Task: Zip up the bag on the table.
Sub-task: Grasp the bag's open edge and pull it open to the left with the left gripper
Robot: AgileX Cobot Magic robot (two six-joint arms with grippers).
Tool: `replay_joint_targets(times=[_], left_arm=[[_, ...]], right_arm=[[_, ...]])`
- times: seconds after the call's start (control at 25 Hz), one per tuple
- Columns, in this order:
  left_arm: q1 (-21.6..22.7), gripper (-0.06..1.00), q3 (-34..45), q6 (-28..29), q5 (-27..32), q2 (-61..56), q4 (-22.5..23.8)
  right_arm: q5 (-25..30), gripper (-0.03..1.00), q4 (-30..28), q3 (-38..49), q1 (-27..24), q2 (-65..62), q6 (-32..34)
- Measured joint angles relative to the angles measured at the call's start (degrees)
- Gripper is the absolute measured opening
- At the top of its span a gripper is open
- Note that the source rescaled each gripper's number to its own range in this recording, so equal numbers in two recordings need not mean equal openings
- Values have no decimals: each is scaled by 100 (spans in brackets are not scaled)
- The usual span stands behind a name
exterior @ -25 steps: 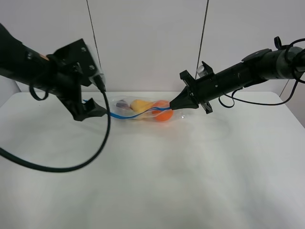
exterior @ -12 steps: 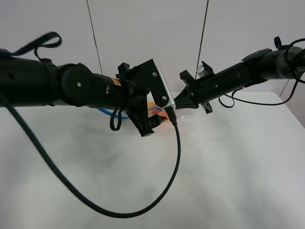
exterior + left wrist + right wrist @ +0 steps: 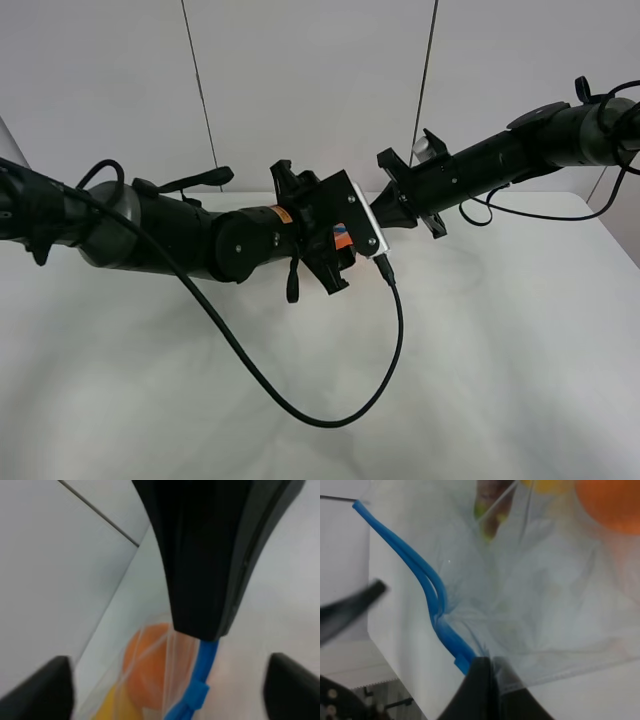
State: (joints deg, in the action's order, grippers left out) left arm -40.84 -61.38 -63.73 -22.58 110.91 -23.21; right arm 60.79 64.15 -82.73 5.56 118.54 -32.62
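The bag (image 3: 540,595) is clear and crinkly, with an orange (image 3: 615,500) and a yellow pear (image 3: 545,484) inside. Its blue zipper strip (image 3: 422,572) runs as two close strands that join near my right gripper (image 3: 487,680), which is shut on the bag's end by the strip. In the left wrist view my left gripper (image 3: 200,630) is still open around the zipper strip (image 3: 202,675), with the orange (image 3: 150,655) beside it. In the high view my left gripper (image 3: 338,268) has reached across close to my right gripper (image 3: 385,215) and hides almost all of the bag.
The white table (image 3: 480,350) spreads wide around both arms. A black cable (image 3: 330,415) hangs in a loop from the left arm over the table's middle. A pale wall with two dark seams stands behind.
My left arm has swept right along the zipper strip, from the bag's left end to just beside my right gripper. The right arm has stayed still.
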Motion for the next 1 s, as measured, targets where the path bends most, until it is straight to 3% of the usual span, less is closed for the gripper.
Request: replay_joint_targets(times=[0.16, 0.28, 0.68, 1.0], left_arm=[[0, 43, 0, 0, -50, -1, 0], [0, 33, 0, 0, -44, -1, 0], [0, 30, 0, -5, 329, 231, 211], [0, 30, 0, -5, 57, 250, 302]], right_arm=[[-7, 0, -54, 0, 0, 0, 0], [-24, 0, -61, 0, 0, 0, 0], [-29, 0, -106, 0, 0, 0, 22], [-66, 0, -132, 0, 0, 0, 22]])
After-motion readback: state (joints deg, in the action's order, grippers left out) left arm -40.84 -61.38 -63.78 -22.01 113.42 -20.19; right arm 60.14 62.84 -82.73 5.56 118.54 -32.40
